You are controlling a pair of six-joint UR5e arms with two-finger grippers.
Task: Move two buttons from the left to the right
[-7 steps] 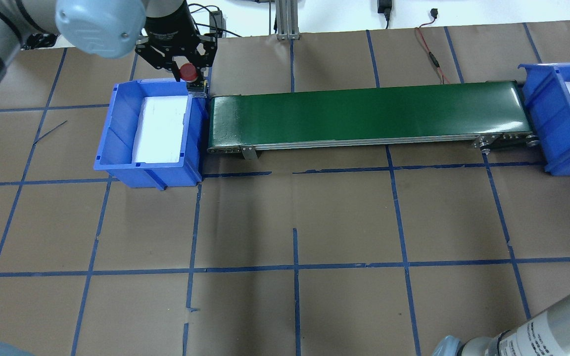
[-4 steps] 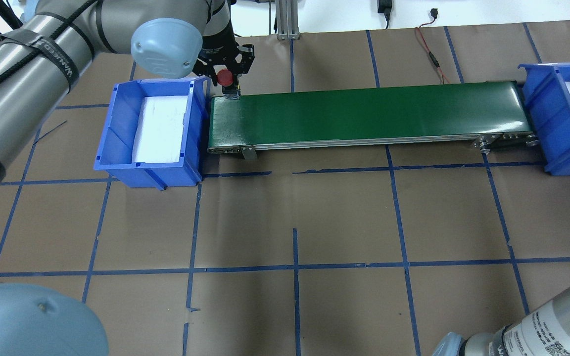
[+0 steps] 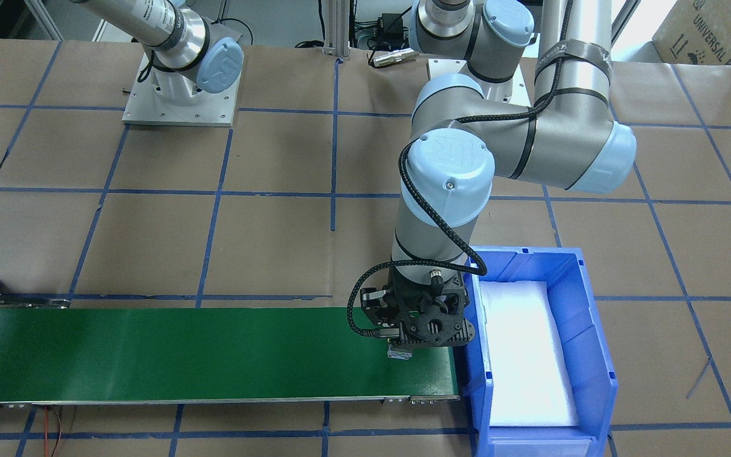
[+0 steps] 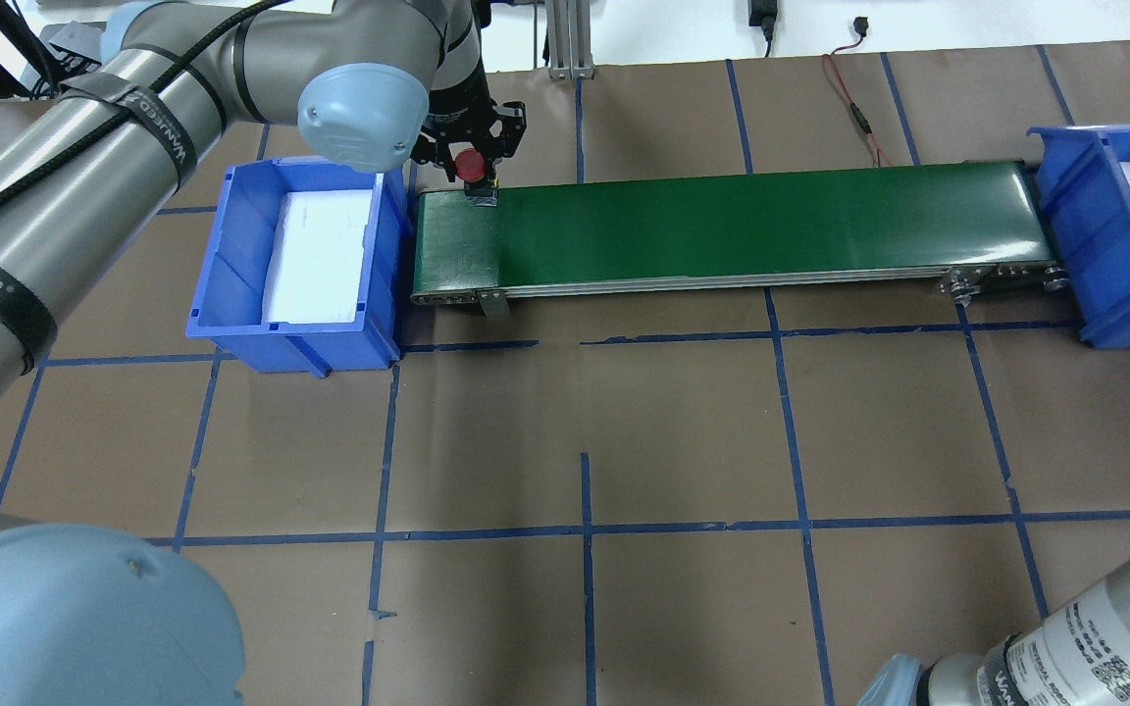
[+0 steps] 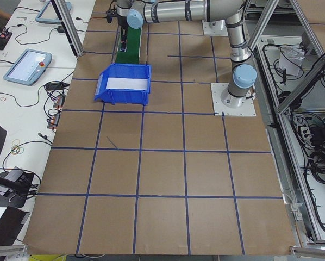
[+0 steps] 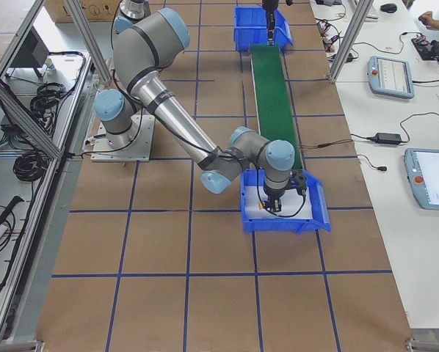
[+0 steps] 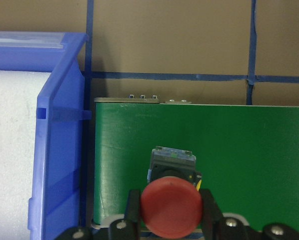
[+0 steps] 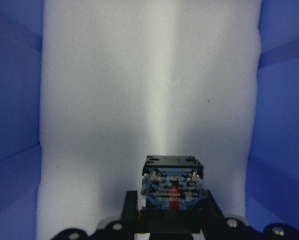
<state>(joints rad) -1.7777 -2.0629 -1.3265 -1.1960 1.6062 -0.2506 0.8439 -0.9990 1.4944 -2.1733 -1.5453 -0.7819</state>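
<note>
My left gripper (image 4: 472,162) is shut on the red-capped button (image 4: 470,165) and holds it just over the left end of the green conveyor belt (image 4: 722,226). In the left wrist view the red cap (image 7: 170,208) sits between the fingers (image 7: 133,210), with the switch block (image 7: 173,162) pointing down at the belt (image 7: 239,165). My right gripper (image 8: 172,210) is shut on a second button's switch block (image 8: 172,187) over the white foam (image 8: 149,90) of the right blue bin (image 4: 1080,226). That button's cap is hidden.
The left blue bin (image 4: 222,255) with a white foam liner stands against the belt's left end. In the front-facing view the left arm (image 3: 448,190) reaches over the belt (image 3: 213,355) beside that bin (image 3: 587,330). A red cable (image 4: 854,108) lies behind the belt.
My left gripper has carried the red button rightward, from over the left bin's far right corner to over the belt's left end. The right gripper has moved lower in the right bin.
</note>
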